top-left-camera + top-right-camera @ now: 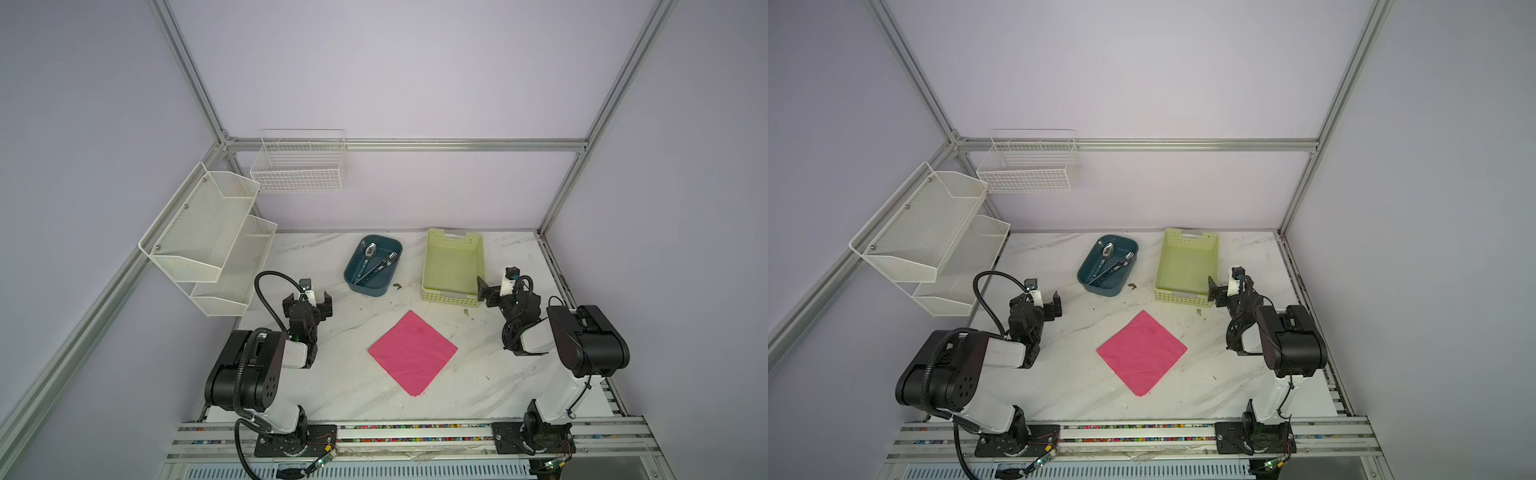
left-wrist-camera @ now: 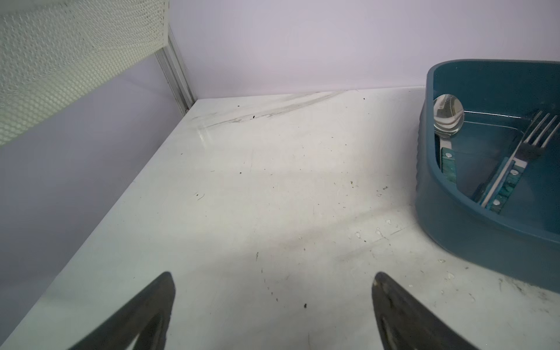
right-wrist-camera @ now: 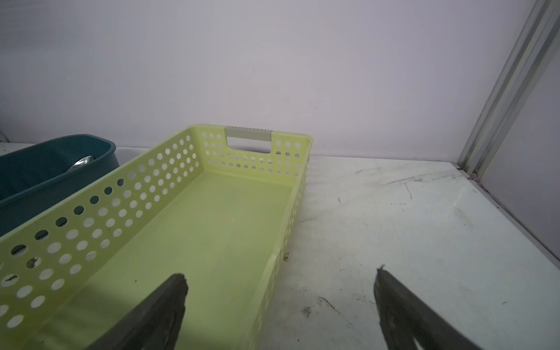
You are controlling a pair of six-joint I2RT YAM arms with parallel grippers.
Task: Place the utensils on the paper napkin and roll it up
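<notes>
The pink paper napkin point(image 1: 412, 353) point(image 1: 1142, 353) lies flat on the marble table, turned like a diamond, between the two arms. The utensils lie together in a teal tub point(image 1: 368, 291) point(image 2: 454, 233) behind it: a spoon point(image 1: 370, 250) point(image 2: 448, 118), a fork point(image 1: 388, 261) point(image 2: 539, 133) and teal handles beside them; the knife I cannot pick out clearly. My left gripper point(image 1: 309, 298) point(image 1: 1038, 301) point(image 2: 274, 275) is open over bare table, left of the tub. My right gripper point(image 1: 488, 293) point(image 1: 1216, 291) point(image 3: 280, 272) is open, straddling the near right wall of the green basket.
An empty pale green perforated basket point(image 1: 432, 270) point(image 3: 121, 212) stands right of the tub. A white mesh two-tier shelf point(image 1: 208, 241) hangs on the left wall and a white wire basket point(image 1: 297, 166) on the back wall. Aluminium frame posts edge the table.
</notes>
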